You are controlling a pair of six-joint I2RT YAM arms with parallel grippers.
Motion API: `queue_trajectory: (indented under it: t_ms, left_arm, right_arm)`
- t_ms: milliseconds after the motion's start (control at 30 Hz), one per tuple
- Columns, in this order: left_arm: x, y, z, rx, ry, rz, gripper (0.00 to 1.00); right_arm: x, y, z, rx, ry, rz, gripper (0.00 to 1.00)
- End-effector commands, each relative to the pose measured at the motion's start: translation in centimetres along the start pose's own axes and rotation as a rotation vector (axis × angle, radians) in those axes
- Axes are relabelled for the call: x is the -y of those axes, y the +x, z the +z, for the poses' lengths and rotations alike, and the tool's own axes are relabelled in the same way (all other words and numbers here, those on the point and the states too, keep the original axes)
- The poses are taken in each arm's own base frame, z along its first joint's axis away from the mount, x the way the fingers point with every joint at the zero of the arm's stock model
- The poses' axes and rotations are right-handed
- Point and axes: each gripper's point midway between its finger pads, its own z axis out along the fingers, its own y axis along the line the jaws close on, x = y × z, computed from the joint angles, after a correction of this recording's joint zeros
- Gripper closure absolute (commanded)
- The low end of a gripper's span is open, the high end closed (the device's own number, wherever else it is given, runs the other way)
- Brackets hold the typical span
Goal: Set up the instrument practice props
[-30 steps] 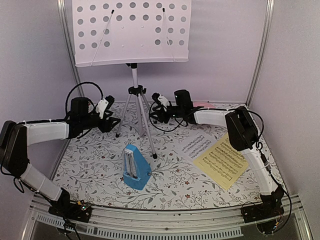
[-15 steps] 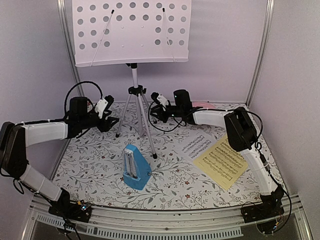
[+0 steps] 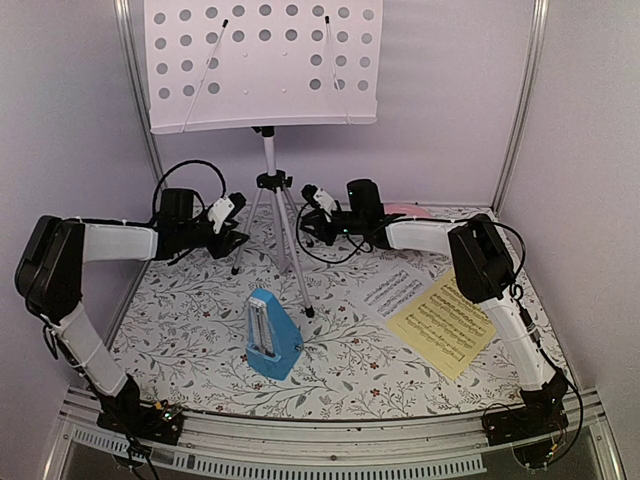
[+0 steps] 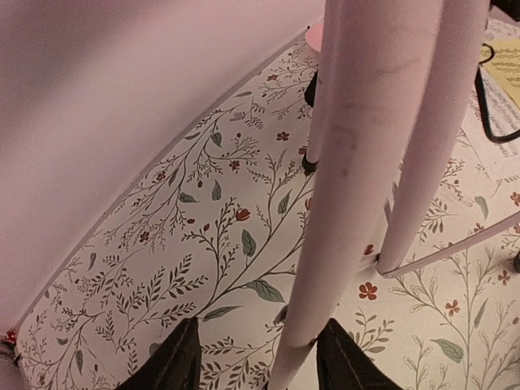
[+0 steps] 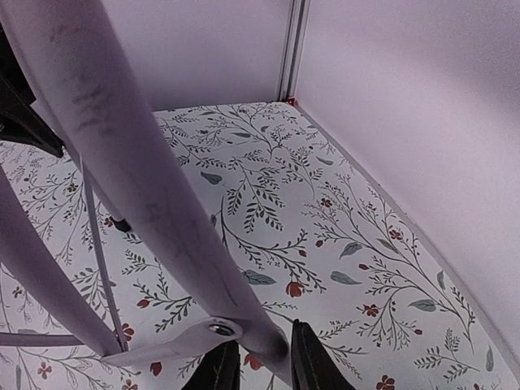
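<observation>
Pale perforated music stand point(image 3: 262, 62): left tool point(image 4: 260, 341) has slid in, open astride one leg. Right tool point(image 5: 262, 357) grips another; repositioning seems ready.

A lab robot cell; pale walls point(image 3: 60, 100), metal posts point(image 3: 522, 100) at 10 and 2; floral table point(image 3: 200, 330); arm bases point(image 3: 150, 420) bolted at 6.

Tripod legs point(image 3: 297, 275) fence the tabletop's point(image 3: 180, 320) back middle — a metronome point(image 3: 272, 335) stands front-centre, and sheets point(image 3: 440, 322) lie toward the right edge. The front-left corner is open.
</observation>
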Motion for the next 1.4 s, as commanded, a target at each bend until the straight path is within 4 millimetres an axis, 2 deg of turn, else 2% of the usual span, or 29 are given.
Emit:
queue_trajectory:
  t_ms: [0, 133, 367, 567, 700, 933, 1100, 1167, 1367]
  left_arm:
    - [-0.8, -0.7, 1.0, 0.016, 0.02, 0.038, 0.52]
    - [-0.3, -0.5, 1.9, 0.01, 0.043, 0.048, 0.63]
    - [0.5, -0.8, 3.2, 0.012, 0.067, 0.054, 0.85]
    - [0.7, -0.9, 3.4, 0.014, 0.068, 0.058, 0.94]
    - [0.6, -0.7, 3.4, 0.013, 0.059, 0.06, 1.0]
    - [0.1, -1.0, 3.5, 0.02, 0.032, 0.071, 1.0]
    - [-0.3, -1.6, 3.8, 0.031, 0.02, 0.076, 1.0]
    - [-0.4, -1.8, 3.9, 0.036, 0.021, 0.076, 1.0]
    - [0.0, -2.6, 5.0, 0.047, 0.031, 0.087, 1.0]
  right_arm:
    - [-0.2, -0.3, 0.5, 0.025, 0.0, -0.016, 0.78]
    - [-0.4, -0.4, 0.6, 0.032, -0.004, -0.011, 0.8]
    - [-0.3, -0.7, 0.4, 0.029, 0.006, -0.004, 0.94]
    - [0.0, -0.8, -0.2, 0.006, 0.039, 0.0, 1.0]
    - [0.4, -1.3, -0.6, -0.001, 0.065, -0.012, 1.0]
    - [1.3, -2.7, -2.1, -0.022, 0.131, -0.056, 1.0]
    - [1.9, -2.3, -4.2, -0.061, 0.169, -0.068, 1.0]
    - [2.0, -2.9, -5.5, -0.065, 0.183, -0.08, 1.0]
    - [2.3, -1.6, -7.8, -0.115, 0.217, -0.085, 1.0]
